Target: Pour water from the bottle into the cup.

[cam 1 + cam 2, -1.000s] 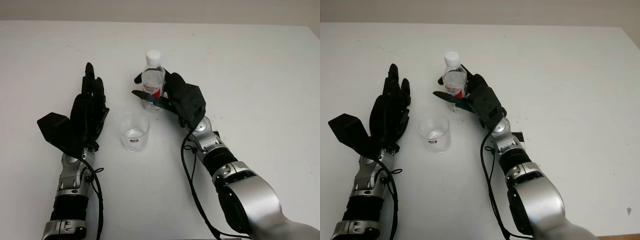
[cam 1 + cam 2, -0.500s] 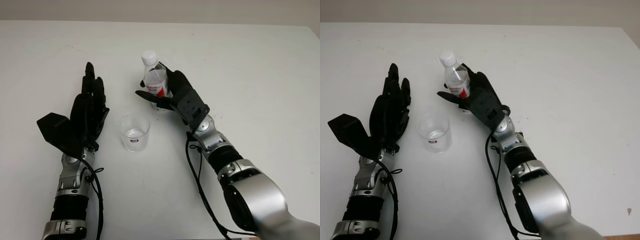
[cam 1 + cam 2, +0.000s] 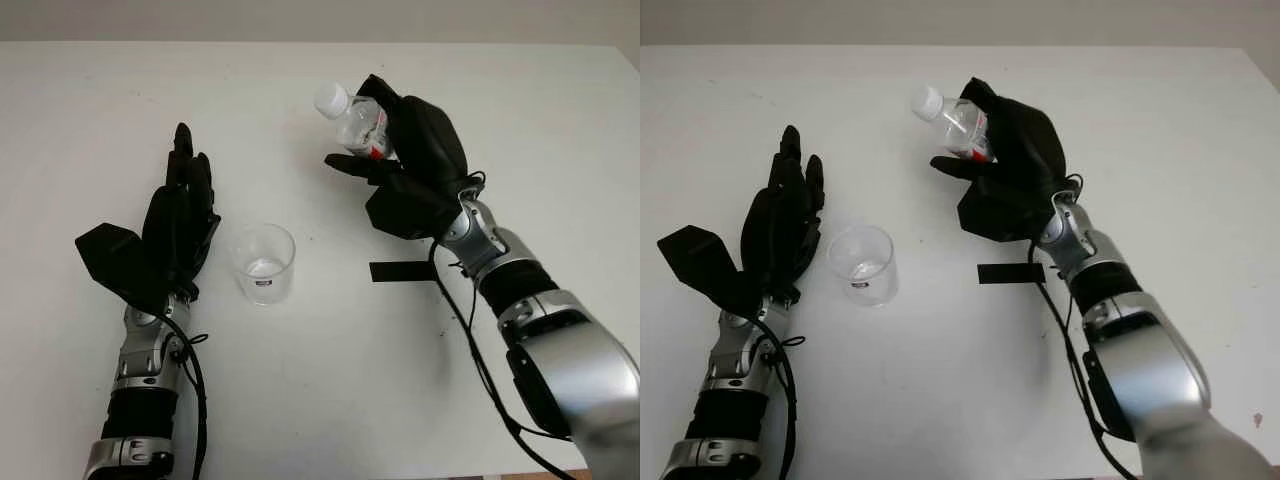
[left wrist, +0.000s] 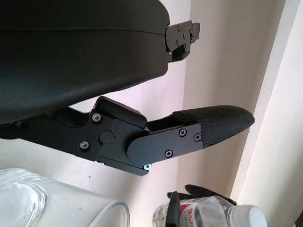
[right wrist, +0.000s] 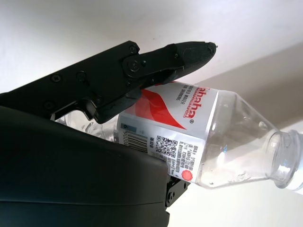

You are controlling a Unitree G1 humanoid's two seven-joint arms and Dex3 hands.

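Water is what could go wrong here. The right hand (image 3: 405,165) has its fingers closed around the bottle (image 3: 358,122) and holds it up in the air, tipped so the neck points away from the hand and toward the cup's side of the table. The cup (image 3: 262,263) stands on the table (image 3: 520,120) well apart from the bottle, nearer to the left hand (image 3: 178,225), which is open and sits just beside the cup without touching it.

The bottle is not over the cup. If the right hand tips it more from where it is, the water would likely land on the table between them. So the hand probably needs to carry the bottle across first.

A white cap (image 3: 328,98) sits on the bottle's mouth. I cannot tell if it is screwed tight. If it is on, no water would come out at all.

The bottle is thin, clear plastic with a slick label (image 5: 165,124). I think a hard squeeze could dent it and push water out fast, and a soft grip could let it slide.

The cup is light and clear, with little in it. A bump from either hand could knock it over. A black strip (image 3: 402,270) lies on the table below the right hand.
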